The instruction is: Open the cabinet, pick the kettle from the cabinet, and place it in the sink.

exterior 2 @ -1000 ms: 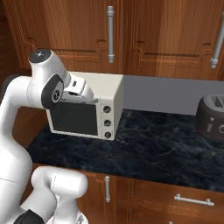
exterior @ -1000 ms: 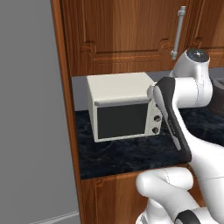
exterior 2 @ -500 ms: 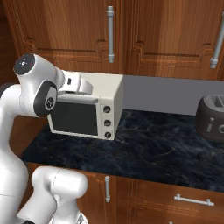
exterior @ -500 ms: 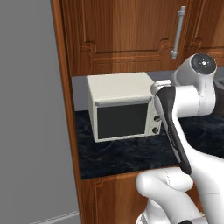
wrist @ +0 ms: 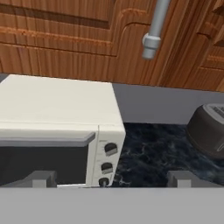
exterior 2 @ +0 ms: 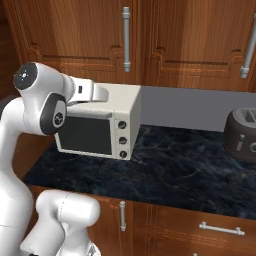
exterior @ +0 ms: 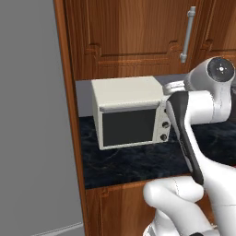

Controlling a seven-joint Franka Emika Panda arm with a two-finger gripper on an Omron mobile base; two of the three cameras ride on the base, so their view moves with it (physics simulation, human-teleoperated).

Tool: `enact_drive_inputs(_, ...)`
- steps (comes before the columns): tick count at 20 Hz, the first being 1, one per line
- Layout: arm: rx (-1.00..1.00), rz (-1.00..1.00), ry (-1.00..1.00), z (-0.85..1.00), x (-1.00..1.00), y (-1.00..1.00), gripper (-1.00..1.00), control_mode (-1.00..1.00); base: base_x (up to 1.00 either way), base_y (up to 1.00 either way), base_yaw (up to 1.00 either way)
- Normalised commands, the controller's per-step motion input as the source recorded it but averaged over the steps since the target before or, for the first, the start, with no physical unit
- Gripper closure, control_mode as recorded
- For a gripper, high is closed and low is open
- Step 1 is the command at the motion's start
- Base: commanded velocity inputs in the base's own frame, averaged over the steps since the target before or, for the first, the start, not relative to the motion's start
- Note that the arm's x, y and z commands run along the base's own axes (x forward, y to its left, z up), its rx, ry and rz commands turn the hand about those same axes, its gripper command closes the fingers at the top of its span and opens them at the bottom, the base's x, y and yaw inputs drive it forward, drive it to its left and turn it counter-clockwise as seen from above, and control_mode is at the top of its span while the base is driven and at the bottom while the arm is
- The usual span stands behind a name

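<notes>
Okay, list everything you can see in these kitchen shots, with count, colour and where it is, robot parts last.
cabinet: one, reddish-brown wood, door shut, on the wall above the microwave
cabinet handle: one, grey vertical bar, at the door's right edge
neighbouring wall cabinet: one, reddish-brown, right of it, shut
microwave: one, cream with dark window and three knobs, on the counter's left
toaster: one, dark grey, on the counter's far right
counter: one, black marbled stone
lower cabinet fronts: reddish-brown, grey handles, below the counter
arm: one, white with dark joints
gripper: one, light grey tips, open, aimed at the microwave and the handle
</notes>
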Motion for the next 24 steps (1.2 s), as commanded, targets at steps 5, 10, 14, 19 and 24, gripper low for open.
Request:
enact_drive_inputs(5,0.0,0.07,0.0,0.27,0.0,-0.11,-1.0,-1.0,0.0,0.0,0.0)
enact_drive_inputs(10,0.0,0.04,0.0,0.24,0.0,-0.1,-1.0,-1.0,0.0,0.0,0.0)
enact_drive_inputs(14,0.0,0.01,0.0,0.19,0.07,-0.11,-1.0,-1.0,0.0,0.0,0.0)
enact_drive_inputs(19,0.0,0.0,0.0,0.16,0.15,-0.15,-1.0,-1.0,0.0,0.0,0.0)
enact_drive_inputs(24,0.0,0.0,0.0,0.11,0.15,-0.24,-1.0,-1.0,0.0,0.0,0.0)
